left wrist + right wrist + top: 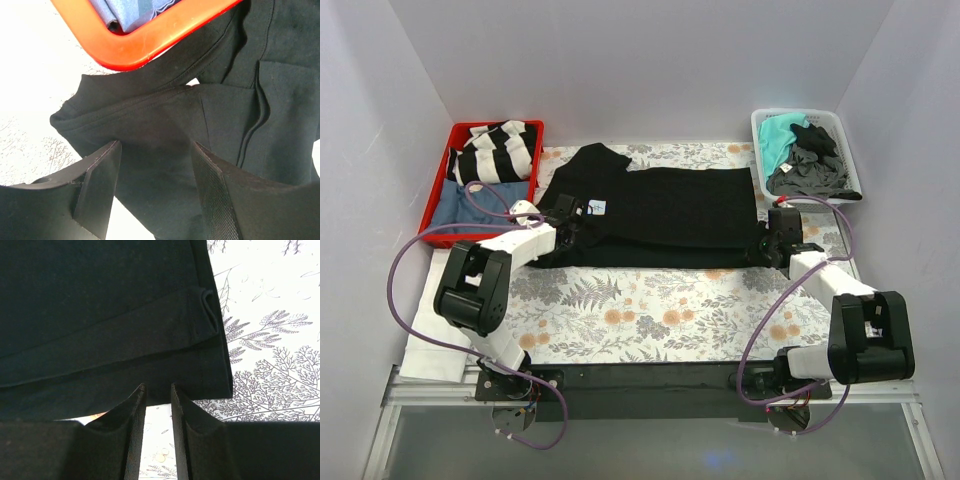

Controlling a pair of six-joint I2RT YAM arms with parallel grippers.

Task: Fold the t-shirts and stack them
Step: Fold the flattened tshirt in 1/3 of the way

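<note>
The table (650, 310) with its flowered cover carries everything, and the black t-shirt (660, 205) lies spread on its far half. I give all places from this shirt. It lies sideways, its collar end at my left and its hem end at my right, and the near long edge is folded over onto the body.

The red bin (432, 212) stands just beside the shirt's collar end, with a striped cloth (500, 150) and a blue cloth (470, 205) in it. In my left wrist view its rim touches the sleeve. The white basket (855, 168) stands beyond the shirt's hem end, at the far corner. It holds a teal t-shirt (778, 135) and a dark grey t-shirt (810, 175).

My left gripper (157, 150) is at the collar end, over the sleeve. Its jaws stand wide apart, with black cloth lying between them but not clamped.

My right gripper (158, 390) is at the near corner of the hem. Its jaws are almost together, with only a thin slit, and the tips reach the near long edge. They do not pinch the cloth.
</note>
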